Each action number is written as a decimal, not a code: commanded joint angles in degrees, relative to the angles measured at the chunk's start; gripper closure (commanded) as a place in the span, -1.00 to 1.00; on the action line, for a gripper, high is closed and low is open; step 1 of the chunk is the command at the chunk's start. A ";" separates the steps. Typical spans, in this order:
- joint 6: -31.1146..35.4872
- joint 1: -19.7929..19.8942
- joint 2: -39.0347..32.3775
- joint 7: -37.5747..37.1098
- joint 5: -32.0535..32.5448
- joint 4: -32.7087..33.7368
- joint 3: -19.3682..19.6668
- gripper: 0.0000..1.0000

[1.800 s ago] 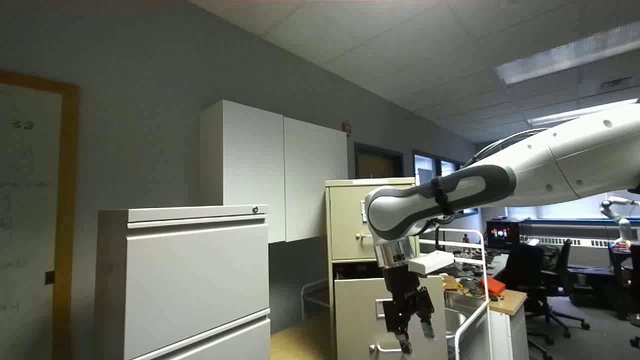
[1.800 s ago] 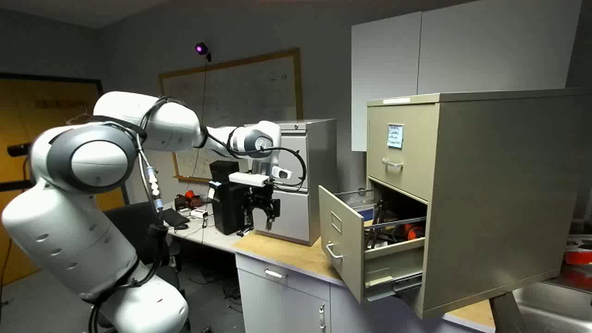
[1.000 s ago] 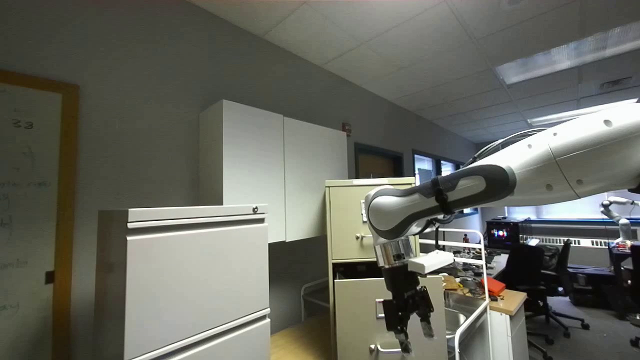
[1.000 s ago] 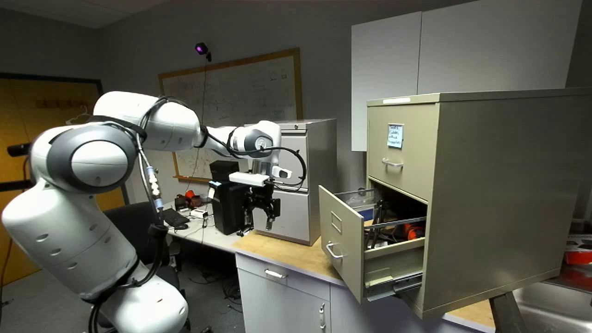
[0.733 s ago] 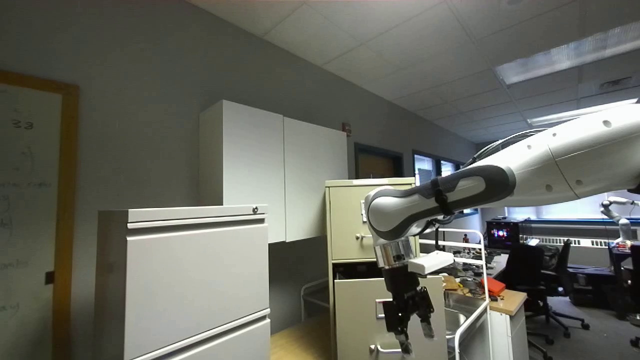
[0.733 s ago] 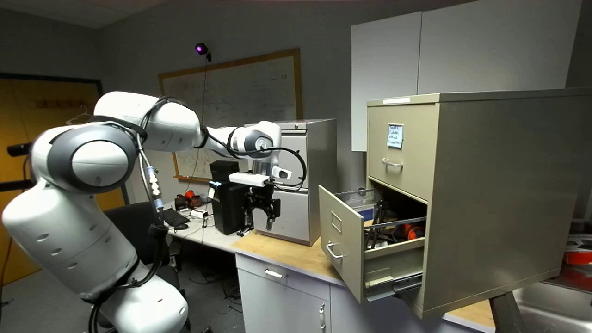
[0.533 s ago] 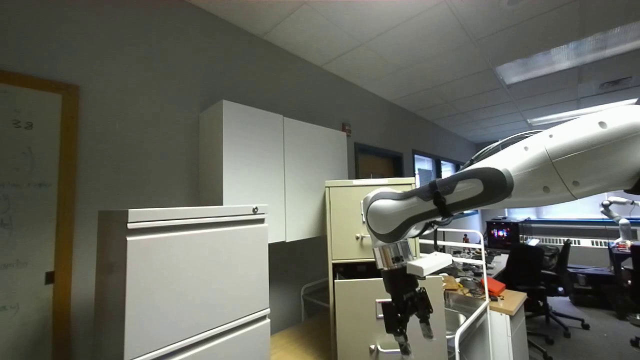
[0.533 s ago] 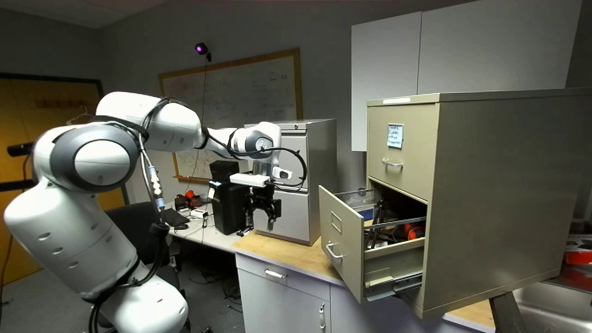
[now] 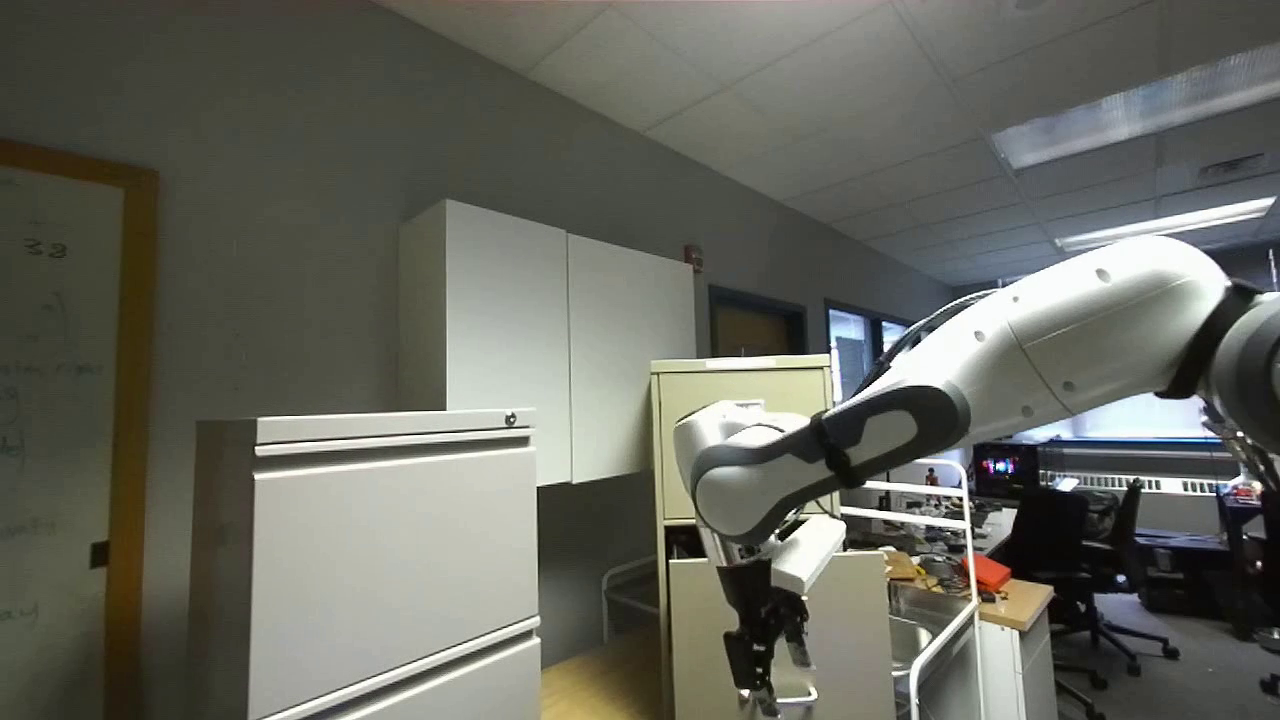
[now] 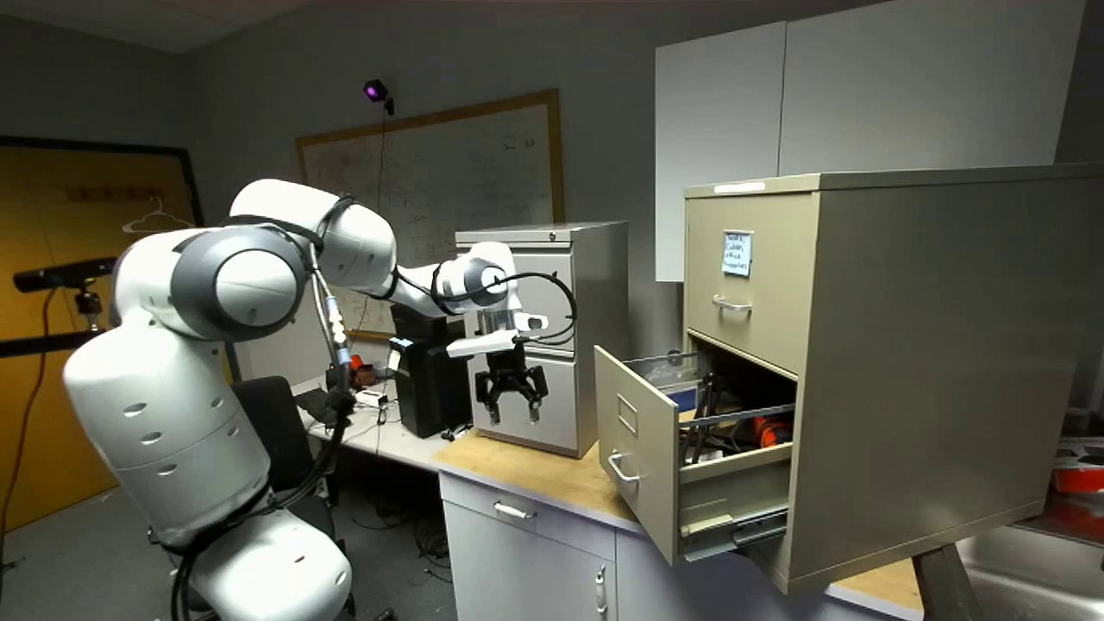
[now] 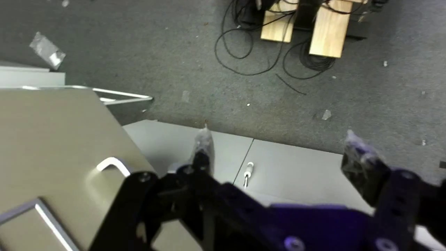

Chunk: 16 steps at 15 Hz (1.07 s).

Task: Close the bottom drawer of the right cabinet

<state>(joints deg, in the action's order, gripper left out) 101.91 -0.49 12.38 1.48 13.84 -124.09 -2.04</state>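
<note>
Gripper [image 10: 515, 412] and arm [image 10: 252, 289] have swung toward 3 o'clock in an exterior view, nearer the drawer [image 10: 655, 448], which has stayed pulled out. In the wrist view the fingers [image 11: 204, 143] stand wide apart with nothing between them, and the handle [image 11: 113, 161] sits at 9 o'clock from them; a gap shows before the drawer, so I judge there is no contact yet.

The step in hand looks like lining up for the push. Best to bring the fingers together first, making one firm blunt tip that can't hook the handle, then set it on bare metal just off the handle at 12 o'clock; a shove at one edge may twist the drawer on its slides [image 10: 759, 524]. In an exterior view the push should run toward 3 o'clock, straight into the cabinet [image 10: 931, 362], slow and steady until the drawer sits level with the upper drawer [image 10: 763, 285]. Watch the black thing [image 10: 707, 397] inside: it seems to stand high and might catch.

Depth is hard to read: in an exterior view the gripper [image 9: 785, 682] overlaps the drawer and covers part of the handle, and the drawer's foot is cut off at 6 o'clock. In the wrist view the fingers are blurred and the drawer runs out of sight at 9 o'clock. Deep inside, the drawer is too dark to make out.
</note>
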 commanded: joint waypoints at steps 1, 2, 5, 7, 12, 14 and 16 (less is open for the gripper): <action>4.66 -0.67 -7.43 -2.12 10.94 4.03 -2.37 -0.34; 6.25 -0.93 -9.14 -2.85 14.57 4.43 -2.82 -0.17; 11.28 -1.94 -13.46 -5.75 26.01 4.94 -3.10 0.29; 15.04 -2.65 -15.58 -8.10 33.68 5.03 -2.76 0.61; 24.28 -2.02 -19.36 -13.89 54.91 5.70 -0.59 1.00; 27.13 -0.89 -20.74 -16.89 65.01 6.15 1.25 1.00; 28.81 0.31 -22.14 -19.55 73.82 7.14 2.92 1.00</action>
<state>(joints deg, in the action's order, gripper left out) 128.42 -1.88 -6.97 -14.83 76.36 -120.09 -1.57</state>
